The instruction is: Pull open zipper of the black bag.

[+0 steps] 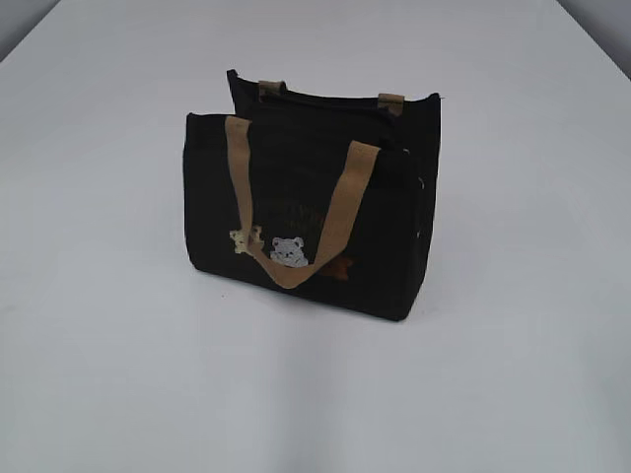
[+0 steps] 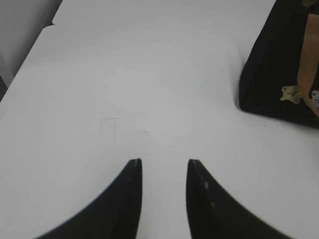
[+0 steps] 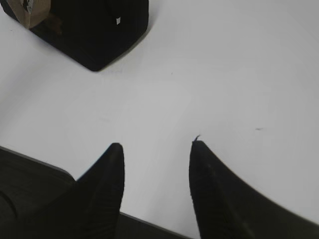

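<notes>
1. Your left gripper (image 2: 164,167) hangs over bare table (image 2: 124,89) with its two dark fingers (image 2: 130,189) spread apart and nothing between them.
2. From that wrist view you see the black bag (image 2: 271,64) off to the upper right, well apart from the fingertips — one lower corner, a small tan bear picture (image 2: 290,93) and a strip of tan handle at the frame edge.
3. Your right gripper (image 3: 157,149) is likewise spread and empty, its ribbed fingers (image 3: 107,184) above the white surface near the table's front edge.
4. In its view the bag sits at the upper left, well clear of the tips.
5. Seen from the exterior camera, the bag stands upright mid-table, one tan handle (image 1: 315,212) drooping across the front over the bear pictures.
6. The zipper (image 1: 325,99) runs along the top edge — you cannot make out its pull here.
</notes>
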Available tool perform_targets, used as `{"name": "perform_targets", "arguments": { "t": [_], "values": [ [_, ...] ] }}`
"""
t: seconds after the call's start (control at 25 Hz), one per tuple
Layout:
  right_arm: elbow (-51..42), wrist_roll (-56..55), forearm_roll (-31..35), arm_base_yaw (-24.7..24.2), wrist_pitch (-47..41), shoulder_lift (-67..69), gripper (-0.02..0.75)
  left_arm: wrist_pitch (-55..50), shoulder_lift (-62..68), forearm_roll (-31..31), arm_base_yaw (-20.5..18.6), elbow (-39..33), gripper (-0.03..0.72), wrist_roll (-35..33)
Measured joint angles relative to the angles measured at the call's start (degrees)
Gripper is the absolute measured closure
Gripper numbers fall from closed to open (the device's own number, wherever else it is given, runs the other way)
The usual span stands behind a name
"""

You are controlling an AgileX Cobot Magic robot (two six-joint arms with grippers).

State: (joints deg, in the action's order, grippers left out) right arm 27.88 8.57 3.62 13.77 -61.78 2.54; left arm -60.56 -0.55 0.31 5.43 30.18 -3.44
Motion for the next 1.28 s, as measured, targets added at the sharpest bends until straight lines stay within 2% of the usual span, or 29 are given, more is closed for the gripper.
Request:
{"name": "perform_targets", "arguments": {
  "t": [0.76, 0.84, 0.92, 1.04, 1.28],
  "values": [
    [-0.1, -0.3, 0.0, -0.2, -0.8, -2.9, 0.398, 0.0, 0.0, 0.4, -0.3, 0.0, 0.456, 0.0],
    [-0.1, -0.3, 0.1, -2.2, -0.8, -2.9, 0.398, 0.0, 0.0, 0.0, -2.1, 0.0, 0.456, 0.0],
    [-0.1, -0.3, 0.1, -6.7, -0.8, -2.9, 0.398, 0.0, 0.0, -0.3, -4.2, 0.0, 0.456, 0.0],
    [-0.1, -0.3, 0.1, -11.3, -0.8, -2.9, 0.398, 0.0, 0.0, -0.3, -4.7, 0.0, 0.455, 0.0],
    [-0.1, -0.3, 0.1, -12.1, -0.8, -2.9, 0.398, 0.1, 0.0, -0.3, -4.7, 0.0, 0.454, 0.0]
  ]
}}
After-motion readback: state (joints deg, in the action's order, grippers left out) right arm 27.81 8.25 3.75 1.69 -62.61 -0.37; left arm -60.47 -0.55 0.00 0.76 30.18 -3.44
